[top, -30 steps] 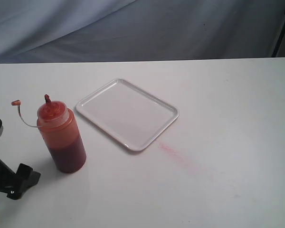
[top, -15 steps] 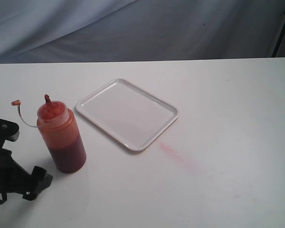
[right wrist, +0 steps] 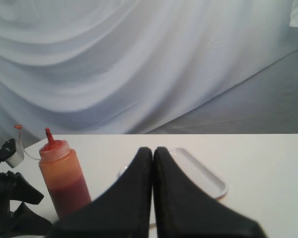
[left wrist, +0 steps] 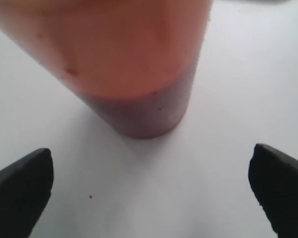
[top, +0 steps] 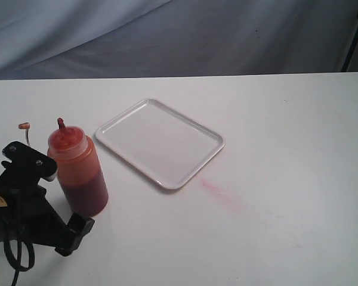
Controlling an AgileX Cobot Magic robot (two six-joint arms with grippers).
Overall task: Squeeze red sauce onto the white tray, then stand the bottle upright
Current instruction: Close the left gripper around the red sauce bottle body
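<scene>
I am bringing the left gripper (left wrist: 150, 194) in on the translucent red-orange plastic squeeze bottle (top: 77, 170). The bottle stands upright at the near left of the white table (top: 286, 149). The gripper's black fingers are spread wide, one on either side of the bottle's base in the left wrist view, and they are not touching it.

The dark red sauce (top: 86, 193) fills roughly the lower half of the bottle. The glossy white rectangular tray (top: 218, 140) lies to the right and farther back, apart from the bottle, with no sauce on it.

To do this well, I would centre the bottle between the fingers and go in deeper before closing. I would take it around mid-body so it cannot tip, and close gently. The small cap (top: 24, 126) hangs off on its thin tether, so the nozzle looks open and a hard clamp could squirt sauce early.

The right gripper (right wrist: 153, 153) has its fingers pressed together on nothing and does not show in the exterior view.

- **Left wrist view:** it is blurred and cuts off the bottle's top.
- **Finger depth:** I cannot tell how far the fingers reach past the bottle's sides.
- **Left arm:** it runs off the frame's edge and hides part of the tether.
- **Pink smear (top: 224, 193):** this faint mark by the tray's near corner is hard to read.
</scene>
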